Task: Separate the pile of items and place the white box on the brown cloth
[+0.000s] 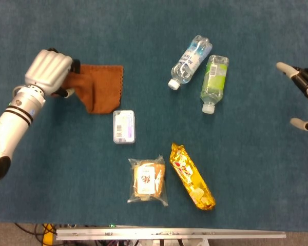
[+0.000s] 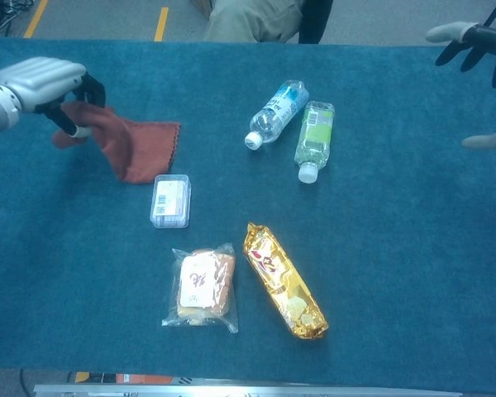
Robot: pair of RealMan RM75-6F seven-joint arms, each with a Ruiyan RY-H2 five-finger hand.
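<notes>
— What does my left hand (image 1: pixel 49 72) have?

— I see it curled shut around one end of the cloth (image 1: pixel 100 88). The fingers are folded in tight, knuckles up, and the brown fabric bunches where they clamp it. The rest of the cloth lies on the table (image 1: pixel 256 169), folded over itself, soft and suede-like, with a stitched edge along its right side.

— And my right hand (image 1: pixel 307 97)?

— At the far right edge, only partly in frame. Its fingers are spread wide apart and it holds nothing, well clear of every item.

— Where is the box (image 1: pixel 123 126)?

— On the table just below the cloth's lower corner, near it but I cannot tell whether they touch. It is a small flat rectangle with rounded corners, white and glossy, a printed label on top. It is not on the cloth.

— The rest?

— Two clear plastic bottles (image 1: pixel 191 61) lie side by side, caps pointing down-left, one with a blue label, the other (image 1: pixel 214 83) green. Below the box sits a crinkly clear bag (image 1: pixel 148 180) with a bun inside, and beside it a shiny gold snack pack (image 1: pixel 192 176), long and tilted. The table cover is a teal, felt-like mat.
</notes>
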